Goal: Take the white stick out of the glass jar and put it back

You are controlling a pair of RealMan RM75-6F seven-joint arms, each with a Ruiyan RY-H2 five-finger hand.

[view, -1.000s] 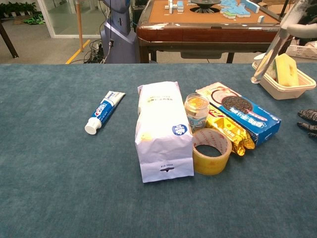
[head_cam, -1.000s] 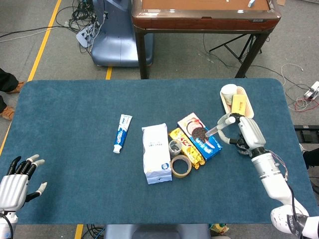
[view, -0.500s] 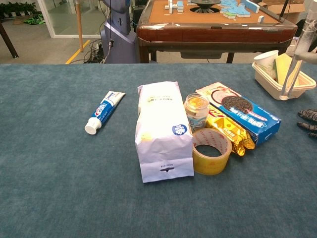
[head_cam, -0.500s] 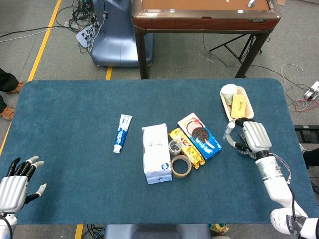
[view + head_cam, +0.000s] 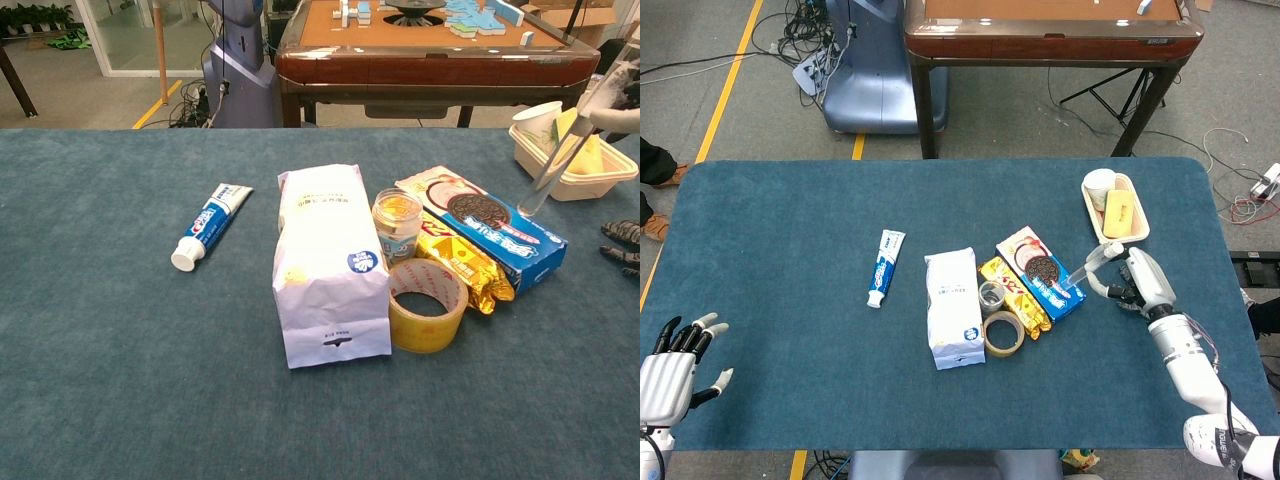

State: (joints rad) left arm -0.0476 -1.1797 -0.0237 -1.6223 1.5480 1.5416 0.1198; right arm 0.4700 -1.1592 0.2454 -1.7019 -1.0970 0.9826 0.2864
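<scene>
Holding the stick (image 5: 1086,268) by its upper end, the right hand (image 5: 1137,281) hovers near the table's right edge, fingers (image 5: 1110,250) pinched around it. Thin, stiff and light, it looks smooth and could swivel in a pinch, so a grip near the top suits it. Its lower tip slants left over the cookie box (image 5: 1040,271), well apart from the jar (image 5: 992,297). Left hand (image 5: 673,368) rests spread, holding nothing, at the near left corner.

No lettering legible in either view. White paper bag (image 5: 331,262): round blue emblem and small dark print near bottom edge, too small to read. Toothpaste tube (image 5: 208,224), blue cookie box (image 5: 486,226), yellow snack packet (image 5: 462,263): printed, all blurred.
</scene>
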